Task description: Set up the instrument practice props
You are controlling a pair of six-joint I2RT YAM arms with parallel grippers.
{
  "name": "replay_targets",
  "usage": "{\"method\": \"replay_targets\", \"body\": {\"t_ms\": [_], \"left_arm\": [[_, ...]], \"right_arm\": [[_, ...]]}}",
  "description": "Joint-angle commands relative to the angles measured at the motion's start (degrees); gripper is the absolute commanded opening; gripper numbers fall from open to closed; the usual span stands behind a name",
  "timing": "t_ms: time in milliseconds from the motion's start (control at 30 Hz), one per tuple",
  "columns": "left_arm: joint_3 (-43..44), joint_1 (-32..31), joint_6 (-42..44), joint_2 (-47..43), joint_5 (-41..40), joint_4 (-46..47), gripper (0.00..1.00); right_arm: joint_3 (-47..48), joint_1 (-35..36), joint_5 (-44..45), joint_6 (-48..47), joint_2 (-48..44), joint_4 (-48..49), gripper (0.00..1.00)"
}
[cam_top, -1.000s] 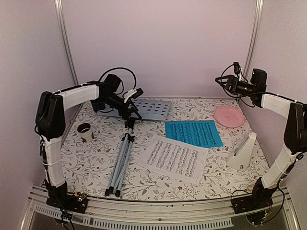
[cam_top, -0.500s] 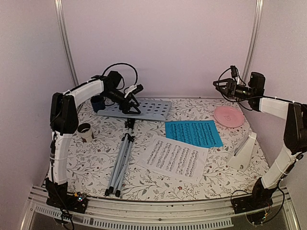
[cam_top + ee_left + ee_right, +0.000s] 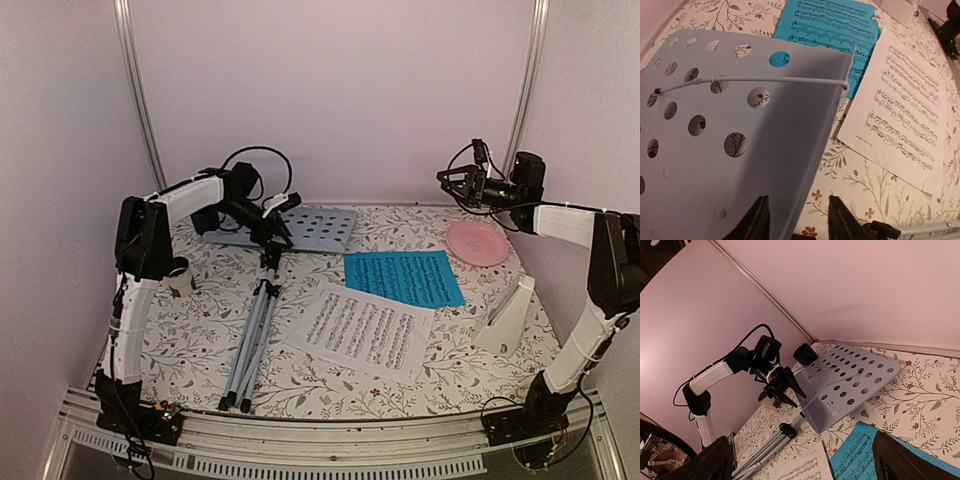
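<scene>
The silver tripod music stand (image 3: 252, 335) lies flat on the table, its perforated grey-white tray (image 3: 318, 228) at the back. My left gripper (image 3: 279, 226) is open at the tray's near left edge. In the left wrist view its jaws (image 3: 797, 220) straddle the edge of the tray (image 3: 740, 145) without closing on it. The white music sheet (image 3: 362, 328) and the blue music sheet (image 3: 403, 276) lie flat in the middle. The white pyramid metronome (image 3: 508, 315) stands at the right. My right gripper (image 3: 447, 182) is open and empty in the air at the back right.
A pink round plate (image 3: 476, 242) lies at the back right below my right gripper. A small cup (image 3: 178, 275) stands at the left, and a dark cup (image 3: 205, 215) stands behind the tray. The enclosure walls are close on all sides.
My left arm has moved lower, with its gripper staying at the tray's edge. My right gripper has drifted a little left. The stand and sheets have not moved.
</scene>
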Motion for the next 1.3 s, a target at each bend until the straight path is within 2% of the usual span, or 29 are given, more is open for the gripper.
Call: {"method": "replay_targets", "body": {"t_ms": [0,100,367,533,833,1033,1267], "left_arm": [[0.7,-1.3,1.5,0.9,1.8,-3.2,0.32],[0.6,-1.9,2.2,1.1,1.4,-3.3,0.22],[0.9,-3.1,3.1,-0.3,-1.3,-3.2,0.09],[0.1,-4.3,3.3,-4.4,-3.9,-1.3,0.00],[-2.7,-6.2,3.5,-15.4,-8.4,6.2,0.00],[-4.4,-9.7,5.7,-21.9,-17.5,11.7,0.00],[-11.3,-14.8,11.2,-33.7,-28.0,22.4,0.00]], "right_arm": [[0.1,0.6,-1.4,1.1,1.4,2.4,0.99],[0.0,0.7,-1.7,1.7,1.6,2.8,0.99],[-0.9,0.9,-2.0,2.9,0.8,3.1,0.99],[-2.6,1.0,-2.2,3.2,0.0,3.5,0.99],[-5.5,2.2,-1.1,4.1,-3.3,3.9,0.99],[-9.2,3.5,1.3,5.1,-6.2,5.4,0.99],[-15.1,5.3,4.5,6.7,-9.7,12.3,0.99]]}}
